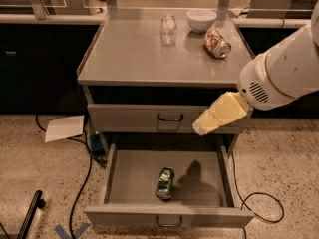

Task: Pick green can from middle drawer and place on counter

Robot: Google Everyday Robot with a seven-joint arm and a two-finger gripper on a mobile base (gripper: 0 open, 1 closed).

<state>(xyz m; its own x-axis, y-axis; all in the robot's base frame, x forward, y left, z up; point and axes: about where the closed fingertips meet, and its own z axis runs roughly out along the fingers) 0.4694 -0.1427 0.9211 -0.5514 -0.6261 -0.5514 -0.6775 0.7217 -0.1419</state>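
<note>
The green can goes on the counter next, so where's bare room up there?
The counter is bare across its front and left, from the glass jar to the near rim. The back right is crowded: jar, white bowl and orange-brown can. The gripper hangs above the open middle drawer, toward its right.

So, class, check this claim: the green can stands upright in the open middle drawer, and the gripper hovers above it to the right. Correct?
Not quite. In the camera view the green can lies on its side, not upright, in the open middle drawer. The gripper does hover above it to the right.
</note>
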